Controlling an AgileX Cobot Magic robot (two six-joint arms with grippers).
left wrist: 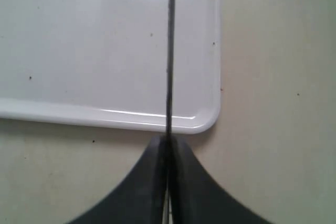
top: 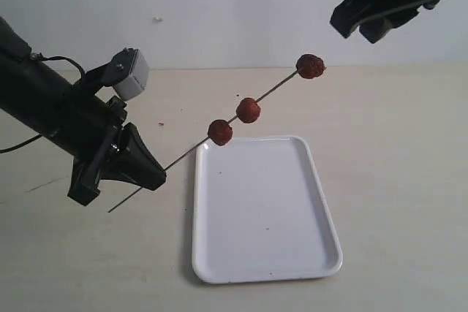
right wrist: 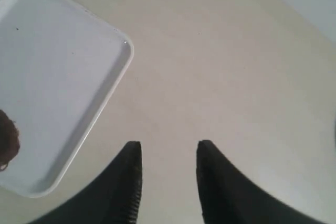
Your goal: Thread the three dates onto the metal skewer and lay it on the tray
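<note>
The metal skewer is up in the air. It is slanted and does not lie on anything. The three dates are all stuck on it. One sits high up at the far tip. The other two sit lower down the rod, near each other, with a longer bare bit of rod up to the top one. In the exterior view the lowest date shows just by the far left corner of the tray. The tray lies flat on the bench. The left tool is pinching the skewer near its low end, with its tips pressed tight on the rod. A short bit of rod pokes out behind it. The right tool hangs high over the far right of the bench, well apart from the skewer. Its tips are spread and it holds nothing.
</note>
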